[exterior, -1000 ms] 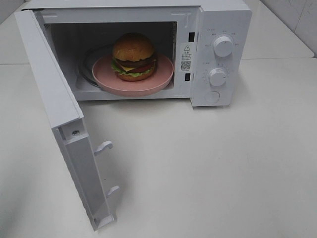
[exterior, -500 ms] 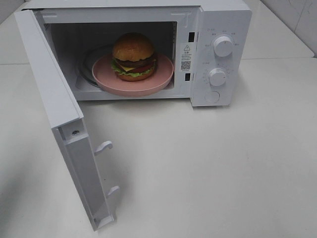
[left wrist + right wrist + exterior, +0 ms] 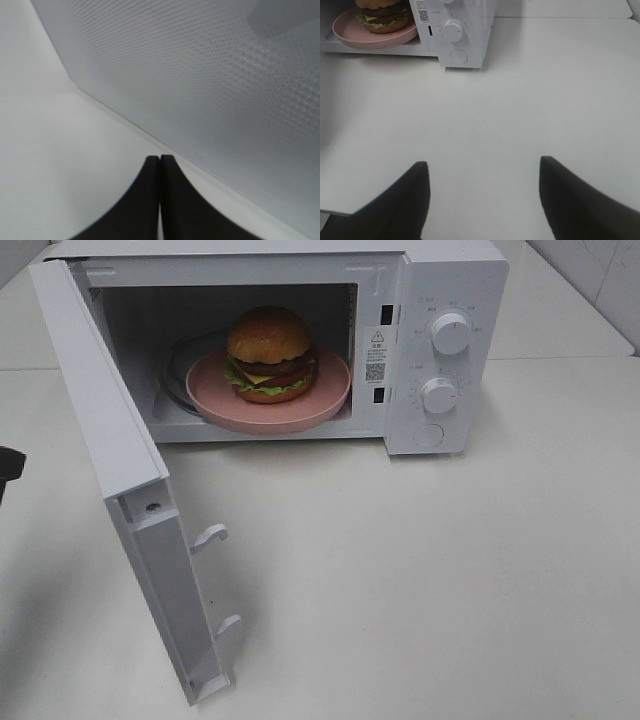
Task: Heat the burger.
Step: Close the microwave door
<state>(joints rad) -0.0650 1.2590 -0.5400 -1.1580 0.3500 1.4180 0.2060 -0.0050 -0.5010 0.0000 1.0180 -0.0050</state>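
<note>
Noting white table (image 3: pixel 450 570) bearing open microwave (image 3: pixel 445 275); finding burger (image 3: pixel 269 352) inside, well apart from clenched left gripper (image 3: pixel 160 158) and spread, empty right gripper (image 3: pixel 482 161).

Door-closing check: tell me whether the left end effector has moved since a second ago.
Yes. Absent from the high view before, the left end effector now shows at its left edge, coming in toward the outer side of the open microwave door.

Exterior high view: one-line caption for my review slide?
Burger on a pink plate inside the microwave, its door wide open; a dark bit of the left arm at the left edge.
</note>
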